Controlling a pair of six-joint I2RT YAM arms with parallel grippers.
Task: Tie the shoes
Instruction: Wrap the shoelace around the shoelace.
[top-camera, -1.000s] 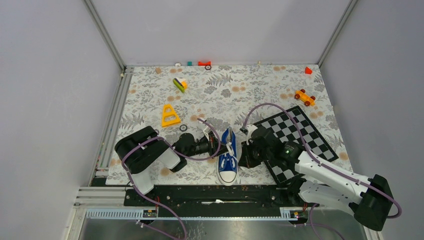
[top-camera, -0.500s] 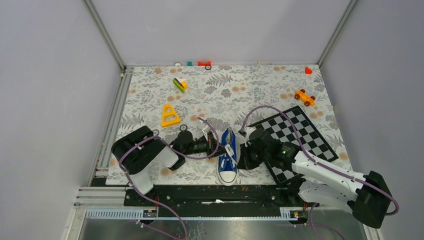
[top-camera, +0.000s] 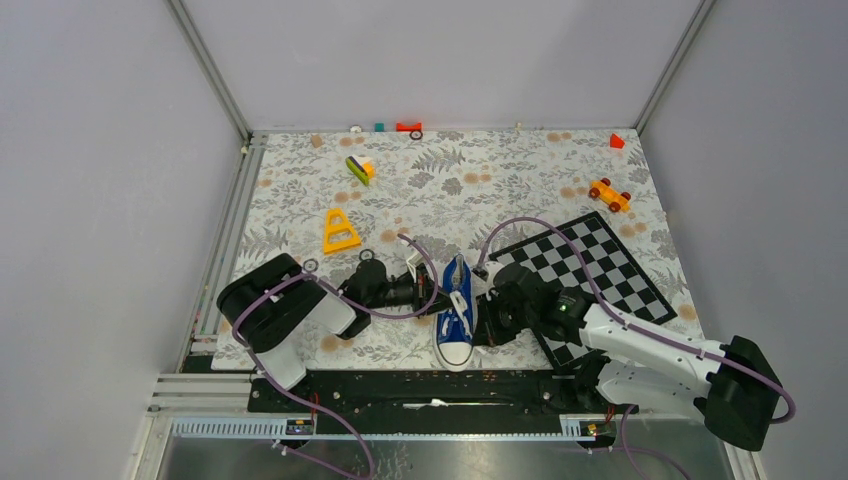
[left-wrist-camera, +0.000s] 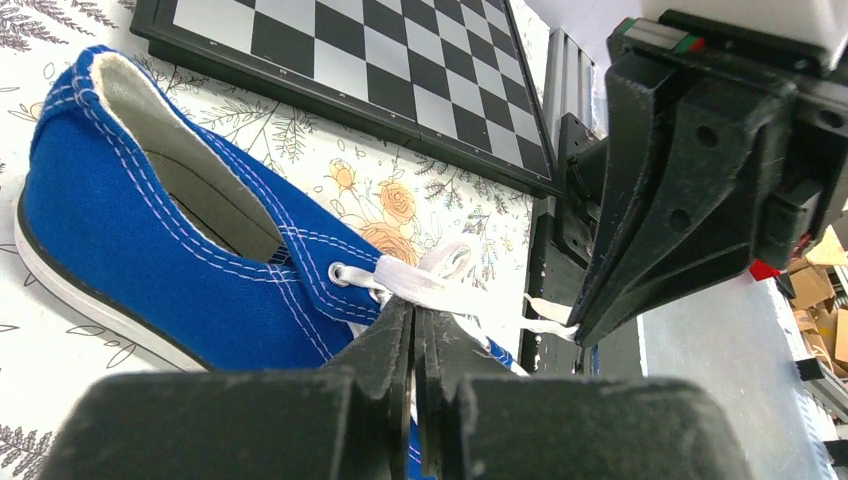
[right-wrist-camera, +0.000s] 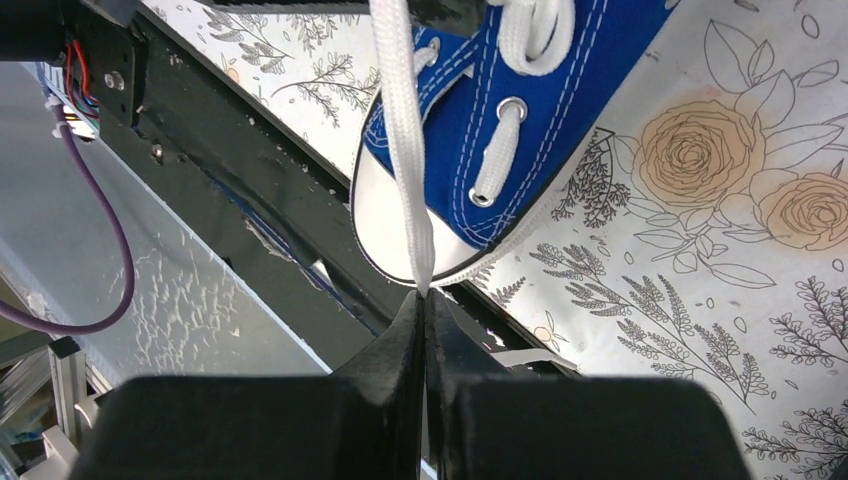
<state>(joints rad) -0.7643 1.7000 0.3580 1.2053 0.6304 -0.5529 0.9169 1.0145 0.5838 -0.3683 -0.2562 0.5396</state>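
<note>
Small blue sneaker (top-camera: 457, 312) lies between the grippers. Left gripper (left-wrist-camera: 413, 312) and right gripper (right-wrist-camera: 423, 298) each pinch its lace (right-wrist-camera: 400, 120), probably limp and slippery. The light shoe may drag, so grip near the lace ends.

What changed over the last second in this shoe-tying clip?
The left arm drew slightly leftward, and the right arm shifted left, nearer the bases. The left hand and right hand stayed shut on the white laces. The blue sneaker stayed put.
</note>
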